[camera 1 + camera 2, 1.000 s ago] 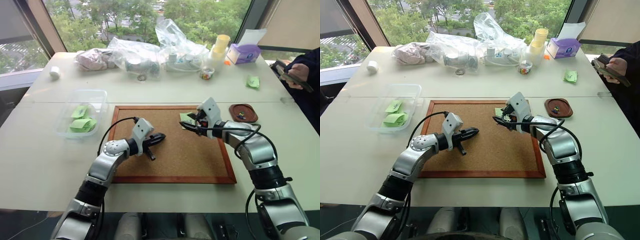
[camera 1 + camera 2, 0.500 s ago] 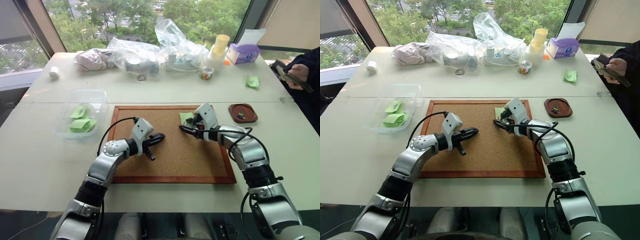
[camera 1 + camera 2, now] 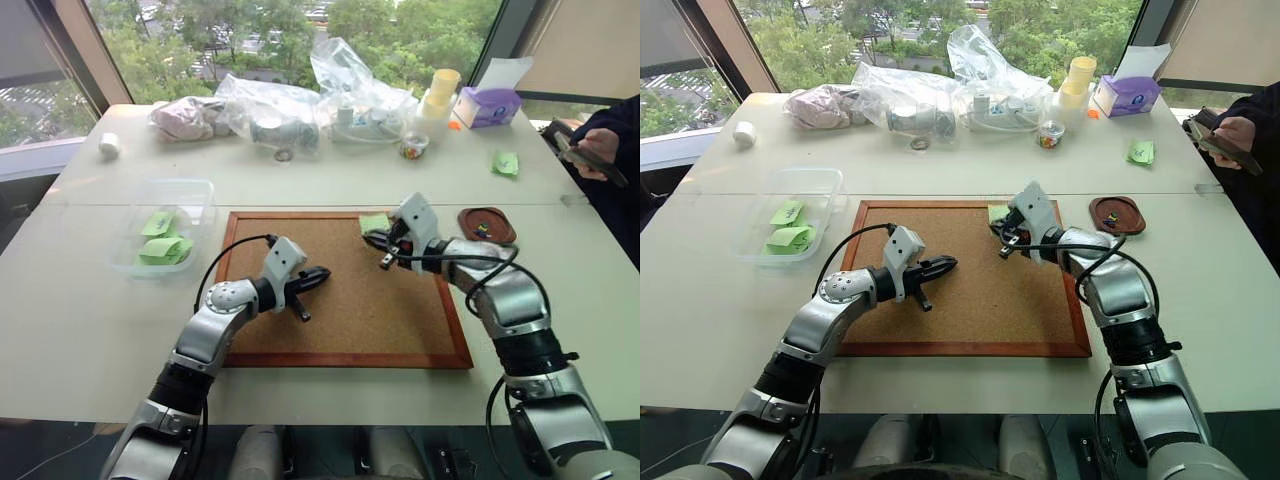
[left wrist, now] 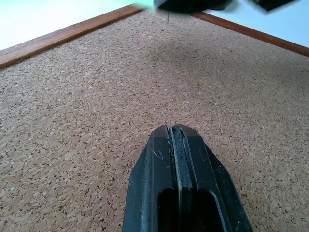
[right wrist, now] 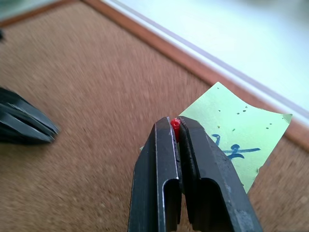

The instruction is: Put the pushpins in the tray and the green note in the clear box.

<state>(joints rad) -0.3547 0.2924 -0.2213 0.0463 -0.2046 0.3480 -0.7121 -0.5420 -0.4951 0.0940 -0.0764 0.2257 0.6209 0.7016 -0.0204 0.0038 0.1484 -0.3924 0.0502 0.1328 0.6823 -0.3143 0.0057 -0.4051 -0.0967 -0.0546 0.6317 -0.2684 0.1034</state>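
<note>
The cork board [image 3: 340, 290] had a rough, speckled matt face inside a smooth reddish wood frame, and the green note [image 5: 239, 140] on it was thin matt paper with inked marks. Both grippers' fingers [image 4: 182, 188] were matt black plastic, faintly scuffed. The clear box [image 3: 190, 192] was glossy transparent plastic, the far bags [image 3: 350, 80] crinkled shiny film.

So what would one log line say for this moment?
right hand: shut on red pushpin | green note: on cork board | left hand: shut, empty

The right gripper [image 3: 1006, 243] is hovering over the cork board [image 3: 970, 300] near its far edge. The green note [image 3: 998, 213] is lying at that edge, just beyond the gripper.
</note>
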